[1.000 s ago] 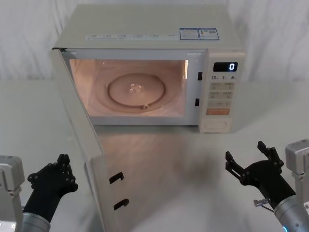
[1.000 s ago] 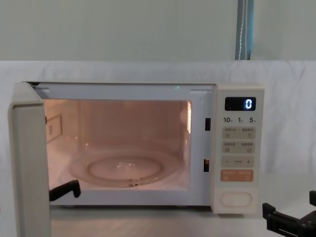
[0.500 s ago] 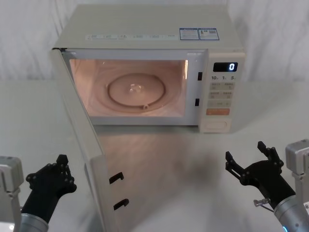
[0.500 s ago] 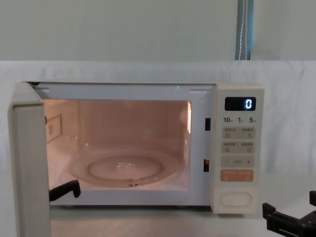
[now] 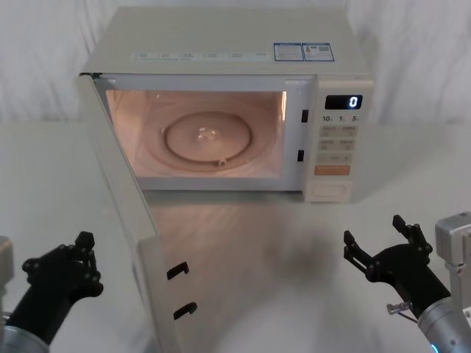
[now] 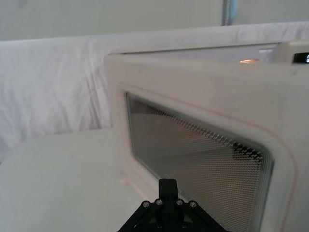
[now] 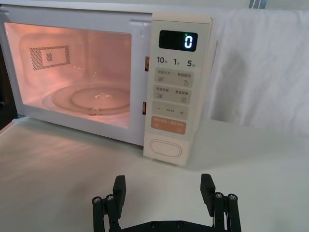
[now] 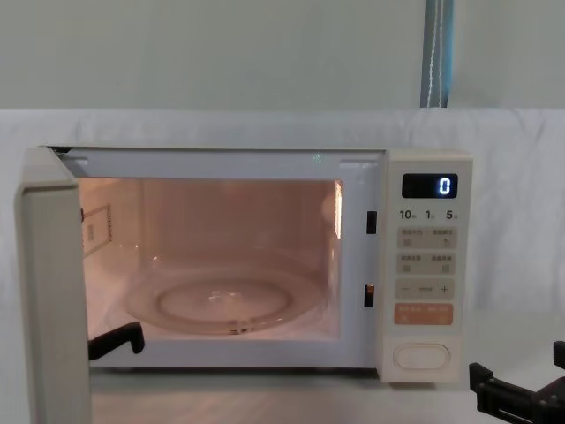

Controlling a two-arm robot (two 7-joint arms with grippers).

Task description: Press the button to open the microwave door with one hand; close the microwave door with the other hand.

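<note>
The cream-white microwave door [image 5: 125,220] is swung wide open, cavity lit. Right gripper [image 7: 164,191] is spread open near the white desk [image 5: 294,250]; left gripper [image 5: 62,268] is closed.

cream microwave [image 5: 221,44], orange-lit (inside), black end effectors [image 5: 383,254]

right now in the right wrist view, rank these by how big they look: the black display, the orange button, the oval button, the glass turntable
1. glass turntable, clearly the largest
2. black display, looks slightly larger than the buttons
3. orange button and oval button: they look about alike, so I won't rank them
</note>
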